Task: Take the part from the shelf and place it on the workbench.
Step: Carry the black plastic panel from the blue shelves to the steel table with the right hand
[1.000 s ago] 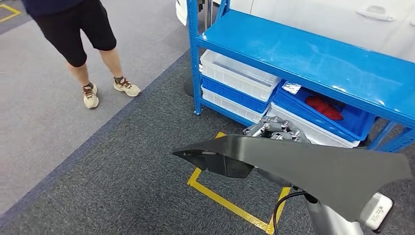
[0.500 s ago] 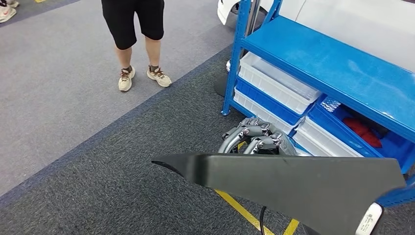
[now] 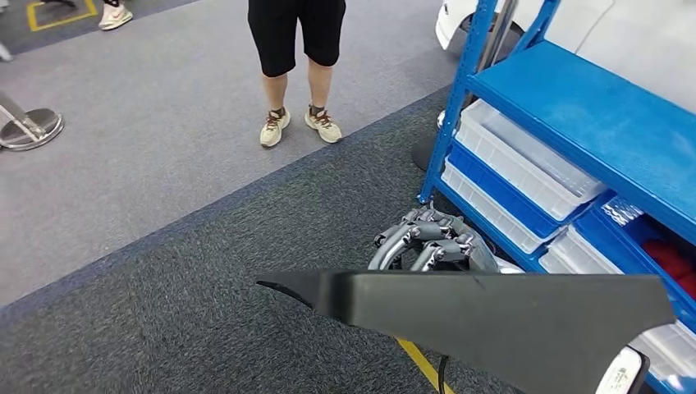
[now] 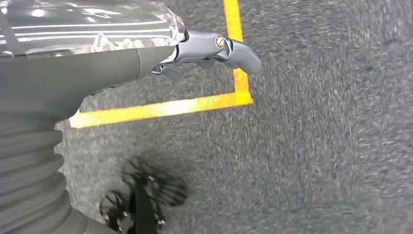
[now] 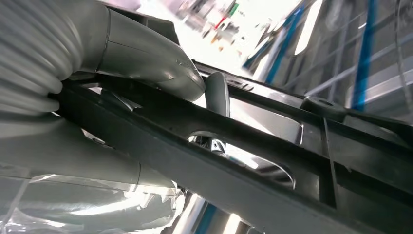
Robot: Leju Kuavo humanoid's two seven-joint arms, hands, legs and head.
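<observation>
part [image 3: 509,316]: matt dark-grey plastic, smooth on its broad face; ribbed underside in the right wrist view
right hand [image 3: 431,242]: bare silver metal links, shiny; smooth grey plastic thumb [image 5: 146,51], ribbed grey cover
left hand [image 4: 214,48]: smooth grey plastic, glossy clear wrap at the wrist
shelf [image 3: 607,123]: blue painted metal, glossy
bins [image 3: 525,168]: translucent white and blue plastic
floor [image 3: 164,271]: rough dark carpet; paler grey carpet at 10 o'clock
tape [image 4: 160,108]: smooth yellow

Grey carpet floor [image 3: 164,271], yellow tape line [image 4: 160,108], perhaps a round stand base [image 3: 29,129]
</observation>
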